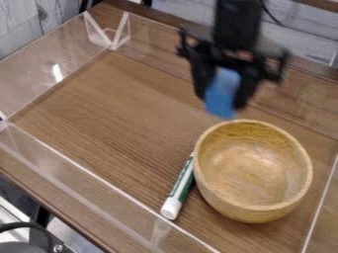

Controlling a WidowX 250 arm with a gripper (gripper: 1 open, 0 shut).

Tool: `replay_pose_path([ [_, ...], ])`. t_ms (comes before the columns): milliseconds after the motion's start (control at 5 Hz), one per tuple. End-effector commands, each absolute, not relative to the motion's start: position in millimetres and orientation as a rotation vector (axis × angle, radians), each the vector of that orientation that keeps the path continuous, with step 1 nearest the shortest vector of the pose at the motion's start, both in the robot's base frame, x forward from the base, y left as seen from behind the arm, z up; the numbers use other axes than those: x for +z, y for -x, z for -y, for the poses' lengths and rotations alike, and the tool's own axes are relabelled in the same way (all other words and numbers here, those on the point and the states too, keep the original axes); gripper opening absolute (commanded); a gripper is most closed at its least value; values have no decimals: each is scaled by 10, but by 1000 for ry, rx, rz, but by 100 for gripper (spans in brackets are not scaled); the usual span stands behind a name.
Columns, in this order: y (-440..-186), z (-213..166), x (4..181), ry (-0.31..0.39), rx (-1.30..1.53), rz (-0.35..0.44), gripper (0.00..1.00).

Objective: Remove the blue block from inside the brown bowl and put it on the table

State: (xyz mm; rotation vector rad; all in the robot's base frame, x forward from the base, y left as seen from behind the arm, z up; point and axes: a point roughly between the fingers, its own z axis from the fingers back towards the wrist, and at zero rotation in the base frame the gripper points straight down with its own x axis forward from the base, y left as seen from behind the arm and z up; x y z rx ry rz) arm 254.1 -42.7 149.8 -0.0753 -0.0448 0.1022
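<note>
The blue block (pixel 222 91) hangs in the air above the table (pixel 119 109), up and to the left of the brown bowl (pixel 252 170). My gripper (pixel 227 79) is shut on the block, its dark fingers on either side of it, and the arm runs up out of the top edge. The image of the arm is motion-blurred. Nothing lies inside the round wooden bowl at the lower right.
A white-and-green marker pen (pixel 180 190) lies on the table against the bowl's left side. Low clear acrylic walls (pixel 53 69) run around the tabletop, with a folded corner piece (pixel 106 30) at the back left.
</note>
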Motion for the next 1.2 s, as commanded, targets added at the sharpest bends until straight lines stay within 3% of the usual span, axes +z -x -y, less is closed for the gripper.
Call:
replay_pose_path([
  [0, -2623, 70, 1727, 92, 76, 126, 0],
  [400, -2506, -190, 1597, 85, 43, 134, 0],
  [1000, -2545, -196, 1241, 58, 16, 136, 0],
])
